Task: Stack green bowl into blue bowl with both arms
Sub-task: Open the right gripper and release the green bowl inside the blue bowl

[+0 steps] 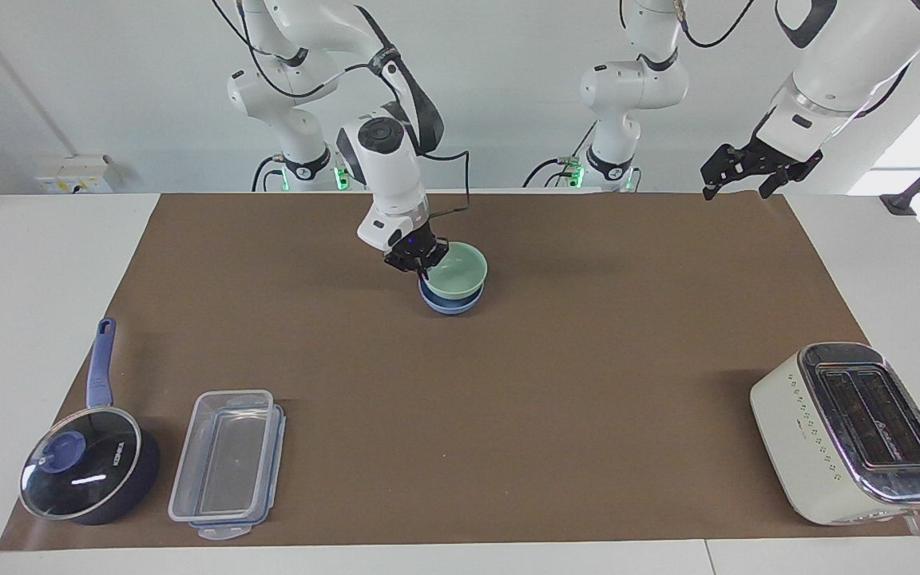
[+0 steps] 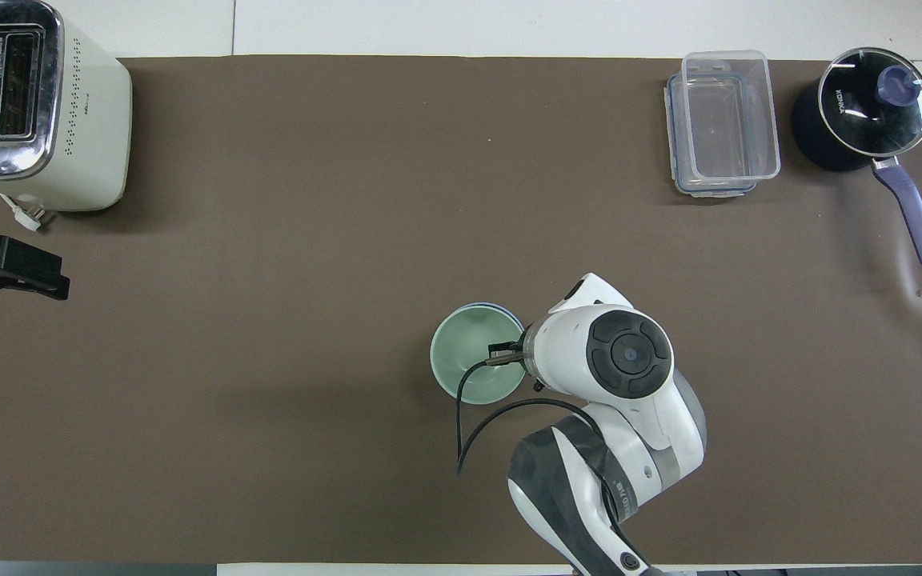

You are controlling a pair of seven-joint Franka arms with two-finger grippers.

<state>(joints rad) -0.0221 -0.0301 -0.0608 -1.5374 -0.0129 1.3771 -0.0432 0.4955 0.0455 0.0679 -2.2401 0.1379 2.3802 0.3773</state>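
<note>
My right claw (image 1: 420, 267) grips the green bowl (image 1: 455, 271) by its rim, at the rim's 9 o'clock in the facing view, fingers pinched on the wall. The green bowl sits nested in the blue bowl (image 1: 450, 302), not quite centred: in the overhead view a sliver of blue rim (image 2: 487, 306) peeks out at 12 o'clock. The pair sits mid-mat, nearer the robots than the toaster (image 1: 851, 431), tub (image 1: 226, 463) and saucepan (image 1: 86, 467).

Risks, as I judge them: if I let go while the green bowl is tilted or off-centre, it could rock or settle crooked. If I lift off w/o opening fully, a finger may snag the rim and drag the green bowl out, maybe the blue bowl too. Pushing down harder could skid both across the mat (image 1: 588, 383).

My left claw (image 1: 751, 172) waits up in the air over the middle of the mat's side at the left arm's end, fingers apart, holding nothing.
</note>
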